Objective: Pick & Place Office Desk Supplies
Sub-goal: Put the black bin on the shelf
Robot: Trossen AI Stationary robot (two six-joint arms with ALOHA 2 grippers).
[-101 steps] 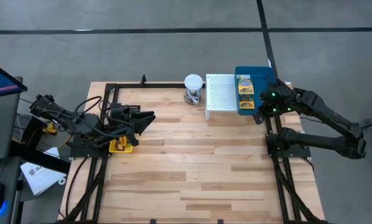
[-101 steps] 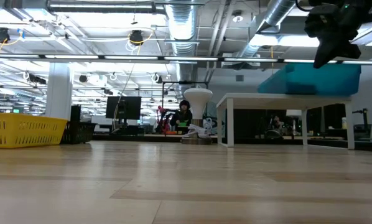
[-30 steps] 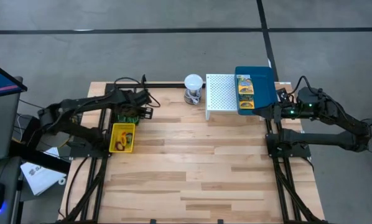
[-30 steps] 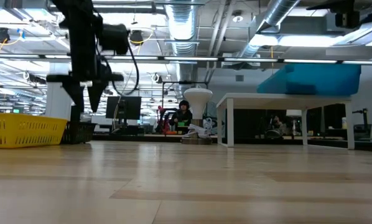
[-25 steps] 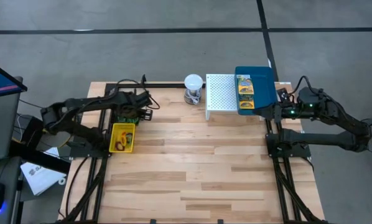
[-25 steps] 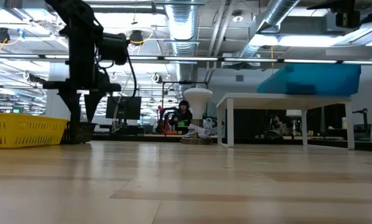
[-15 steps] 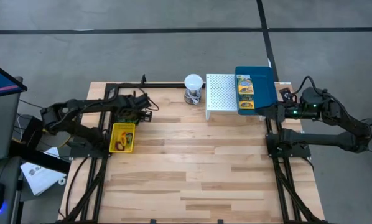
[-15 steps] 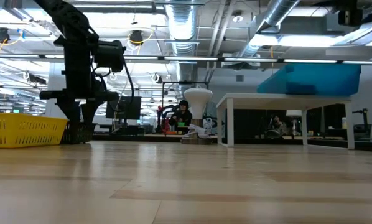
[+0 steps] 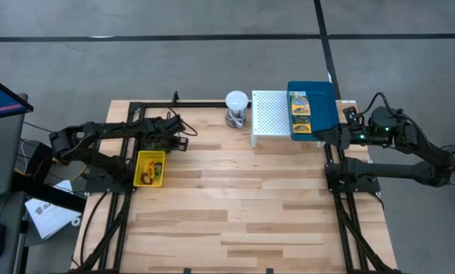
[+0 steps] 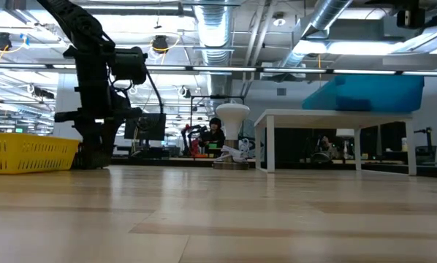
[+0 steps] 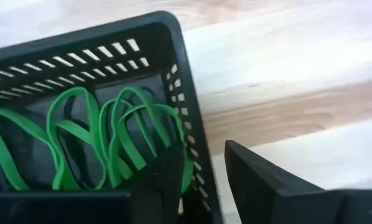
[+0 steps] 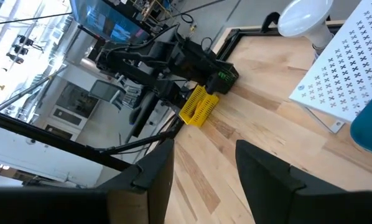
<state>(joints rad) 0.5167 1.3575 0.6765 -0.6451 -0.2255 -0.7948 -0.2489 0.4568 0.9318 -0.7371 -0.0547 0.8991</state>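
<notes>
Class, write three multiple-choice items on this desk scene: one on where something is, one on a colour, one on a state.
1. Where is the left gripper?
A. over the blue tray
B. at the wall of the black mesh basket
C. above the white ball-topped object

2. What colour are the loops in the basket?
A. green
B. red
C. white

3. How do the right gripper's fingers stand?
A. clamped on a packet
B. apart, holding nothing
C. out of view

Answers: 1 B, one finger inside the black mesh basket, one outside. 2 A, the loops are green. 3 B, the right gripper shows a bare gap.
</notes>
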